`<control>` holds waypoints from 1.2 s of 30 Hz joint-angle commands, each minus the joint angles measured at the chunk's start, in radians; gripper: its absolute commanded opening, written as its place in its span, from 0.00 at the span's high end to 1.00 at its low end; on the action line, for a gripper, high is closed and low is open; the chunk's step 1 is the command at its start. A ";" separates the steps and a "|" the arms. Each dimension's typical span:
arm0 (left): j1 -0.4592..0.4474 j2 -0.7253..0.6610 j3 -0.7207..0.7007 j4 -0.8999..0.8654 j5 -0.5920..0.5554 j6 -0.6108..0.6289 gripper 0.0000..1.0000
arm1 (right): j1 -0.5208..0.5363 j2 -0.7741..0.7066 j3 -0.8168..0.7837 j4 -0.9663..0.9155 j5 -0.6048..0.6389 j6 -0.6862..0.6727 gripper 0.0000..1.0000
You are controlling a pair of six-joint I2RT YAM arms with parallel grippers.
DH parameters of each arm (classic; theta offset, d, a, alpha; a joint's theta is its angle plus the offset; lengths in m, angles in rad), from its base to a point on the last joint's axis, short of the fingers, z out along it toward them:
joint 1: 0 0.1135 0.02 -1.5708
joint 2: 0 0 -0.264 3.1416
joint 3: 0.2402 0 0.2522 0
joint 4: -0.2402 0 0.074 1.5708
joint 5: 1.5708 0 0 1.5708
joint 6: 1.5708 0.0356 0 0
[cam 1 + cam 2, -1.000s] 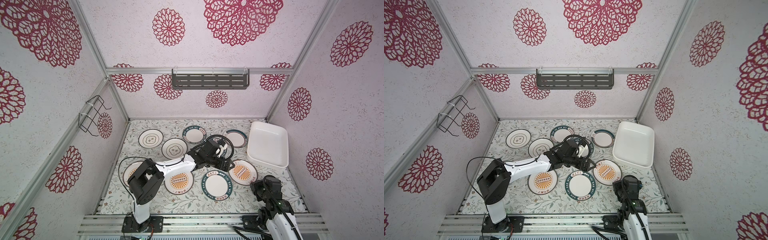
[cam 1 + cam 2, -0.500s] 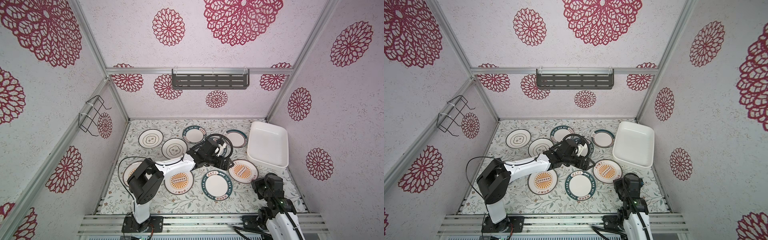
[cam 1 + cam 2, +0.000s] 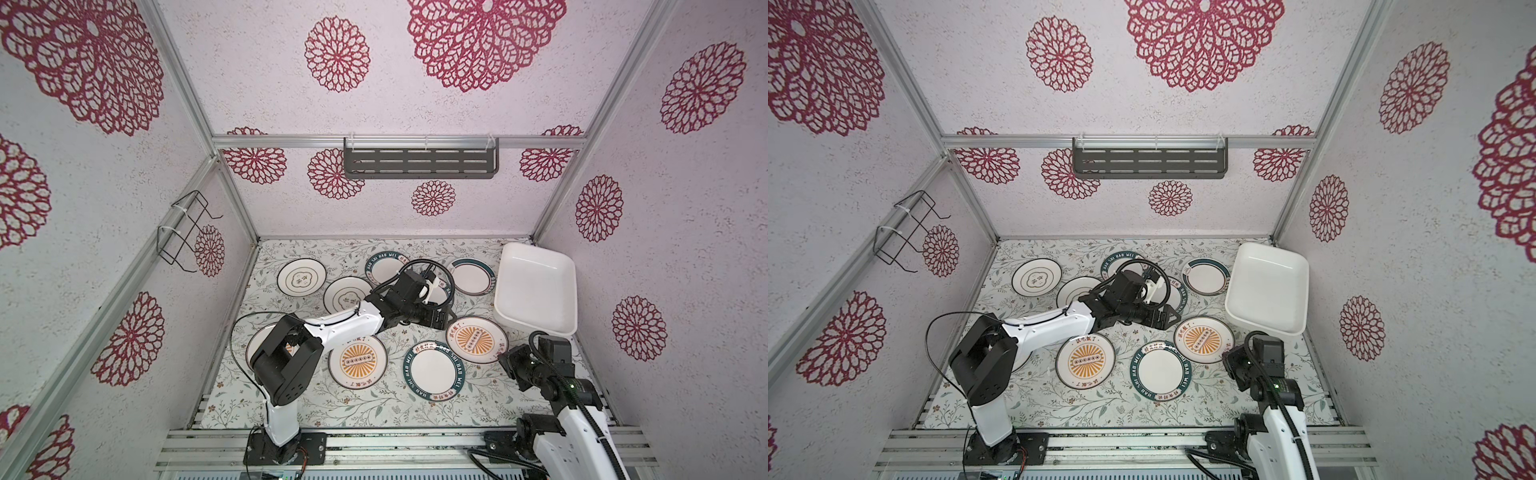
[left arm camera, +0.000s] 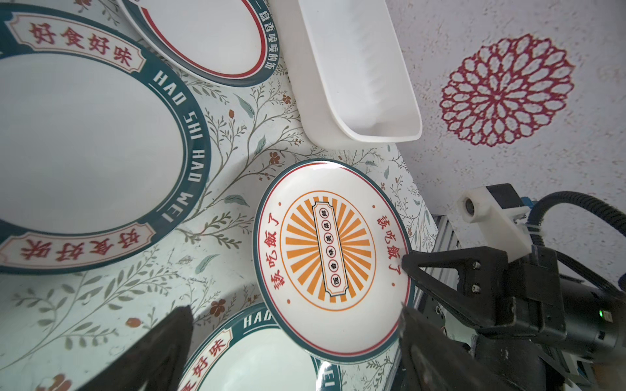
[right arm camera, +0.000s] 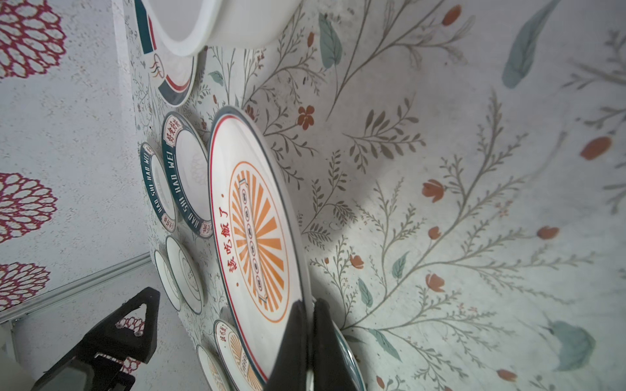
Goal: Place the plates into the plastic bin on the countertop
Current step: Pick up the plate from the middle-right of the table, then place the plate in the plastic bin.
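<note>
Several plates lie spread on the countertop (image 3: 374, 411). My right gripper (image 3: 503, 360) (image 5: 307, 320) is shut on the near rim of an orange sunburst plate (image 3: 476, 338) (image 5: 257, 237) (image 4: 330, 250). That rim is tilted up, over the edge of a teal-rimmed plate (image 3: 434, 370) (image 4: 257, 359). My left gripper (image 3: 444, 322) (image 4: 294, 313) hovers open just beyond the sunburst plate, holding nothing, above another teal-rimmed plate (image 4: 84, 142). The white plastic bin (image 3: 536, 286) (image 3: 1268, 291) (image 4: 355, 84) sits empty at the far right, next to the held plate.
A second sunburst plate (image 3: 357, 361) lies under the left arm's forearm. Two thin-ringed plates (image 3: 301, 277) and two teal-rimmed plates (image 3: 471, 276) lie further back. A grey slotted shelf (image 3: 419, 162) and a wire rack (image 3: 187, 232) hang on the walls.
The right gripper has risen a little with the sunburst plate's rim in it. The left gripper has moved slightly forward and stays open.
</note>
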 commanded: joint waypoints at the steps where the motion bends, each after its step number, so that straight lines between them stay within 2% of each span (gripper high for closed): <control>1: 0.023 -0.078 -0.024 -0.008 -0.018 0.016 0.03 | 0.049 0.026 0.064 0.084 -0.048 0.002 1.00; 7: 0.056 -0.157 -0.078 0.023 -0.044 0.005 0.03 | 0.202 0.140 0.119 0.257 -0.021 0.061 1.00; 16: 0.074 -0.283 -0.192 0.055 -0.129 -0.009 0.03 | 0.219 0.262 0.199 0.511 0.094 0.054 1.00; 20: 0.076 -0.305 -0.199 0.054 -0.160 -0.014 0.03 | 0.206 0.322 0.251 0.582 0.215 0.042 1.00; 23: 0.073 -0.302 -0.200 0.075 -0.134 -0.026 0.03 | 0.162 0.348 0.235 0.669 0.298 0.061 1.00; 29: 0.030 -0.277 -0.196 0.133 -0.118 -0.040 0.03 | -0.010 0.411 0.227 0.787 0.300 0.060 1.00; 36: -0.033 -0.184 -0.099 0.089 -0.126 -0.012 0.03 | -0.241 0.518 0.241 0.846 0.216 0.049 1.00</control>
